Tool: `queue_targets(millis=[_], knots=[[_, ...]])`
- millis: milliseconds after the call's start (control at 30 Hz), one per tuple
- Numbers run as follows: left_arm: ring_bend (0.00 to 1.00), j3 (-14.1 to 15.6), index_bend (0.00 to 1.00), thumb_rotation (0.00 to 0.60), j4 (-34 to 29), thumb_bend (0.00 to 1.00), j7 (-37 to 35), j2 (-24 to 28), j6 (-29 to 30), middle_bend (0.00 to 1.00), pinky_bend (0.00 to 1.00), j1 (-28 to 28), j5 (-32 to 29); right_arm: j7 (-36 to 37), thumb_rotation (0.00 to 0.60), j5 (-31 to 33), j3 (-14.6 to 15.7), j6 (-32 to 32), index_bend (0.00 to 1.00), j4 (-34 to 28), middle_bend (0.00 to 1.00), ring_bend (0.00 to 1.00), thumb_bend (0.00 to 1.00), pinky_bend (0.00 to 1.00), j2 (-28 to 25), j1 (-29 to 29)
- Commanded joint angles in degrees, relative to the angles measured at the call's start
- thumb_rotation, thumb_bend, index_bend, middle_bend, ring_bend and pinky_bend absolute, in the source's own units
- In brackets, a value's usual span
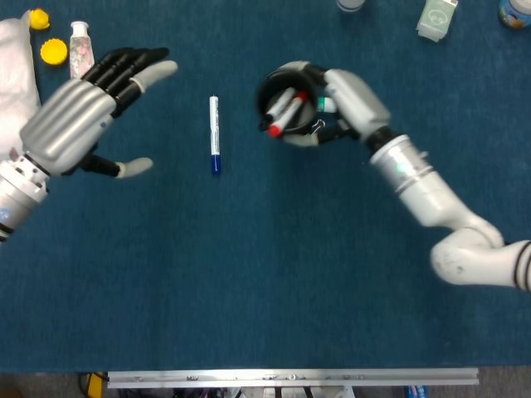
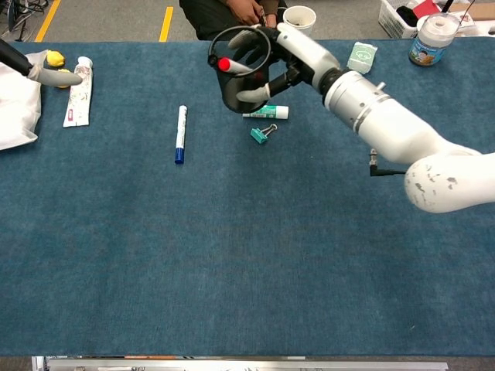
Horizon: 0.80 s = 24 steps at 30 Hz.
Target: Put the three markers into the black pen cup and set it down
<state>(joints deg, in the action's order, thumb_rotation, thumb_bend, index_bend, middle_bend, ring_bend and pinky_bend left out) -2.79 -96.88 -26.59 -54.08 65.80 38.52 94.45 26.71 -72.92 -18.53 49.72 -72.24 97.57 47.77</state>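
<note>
Black pen cup [image 1: 290, 106] up off the desk [image 2: 247, 255], tilted, gripped by right robot hand [image 1: 348, 98], fingers wrapped around the wall. Mouth facing the cameras. Two markers, one red-capped, lying inside, cap ends at the rim; one red cap visible in chest view [image 2: 225, 65].

Third marker [image 1: 214, 134], white body with blue cap, flat on the desk, left of the cup and well apart from it, blue end toward the near edge. Same one in chest view [image 2: 180, 134].

Left robot hand [image 1: 79, 124] released, fingers spread, holding nothing, hovering at far left, apart from the blue-capped marker. Only a finger of it shows in chest view, top left.

Under and near the cup: green-and-white glue stick [image 2: 265, 113] and teal binder clip [image 2: 261, 134] on the desk. Far left: toothpaste tube [image 2: 79, 94], yellow caps [image 1: 53, 52], white bag [image 2: 17, 104]. Far edge: paper cup [image 2: 298, 17], small green packet [image 2: 360, 58], jar [image 2: 433, 39].
</note>
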Motion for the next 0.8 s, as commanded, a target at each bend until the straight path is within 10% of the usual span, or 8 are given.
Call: queue_targets(millis=[33,800], knots=[[0.00,0.3,0.05,0.600,2.2,0.17,1.7,-0.5,-0.5,0.00,0.04,-0.5,-0.3,0.4,0.600,0.0,0.6,1.1,0.39,-3.7,0.35,0.28,0.16,0.30,-4.5,-2.6],[0.00,4.0,0.32,0.600,26.7,0.17,-1.8,-16.1,-0.3,0.05,0.05,1.8,7.2,9.5,0.600,-2.7,3.1,5.2,0.39,-18.3,0.35,0.28,0.16,0.30,-22.7,-12.5]])
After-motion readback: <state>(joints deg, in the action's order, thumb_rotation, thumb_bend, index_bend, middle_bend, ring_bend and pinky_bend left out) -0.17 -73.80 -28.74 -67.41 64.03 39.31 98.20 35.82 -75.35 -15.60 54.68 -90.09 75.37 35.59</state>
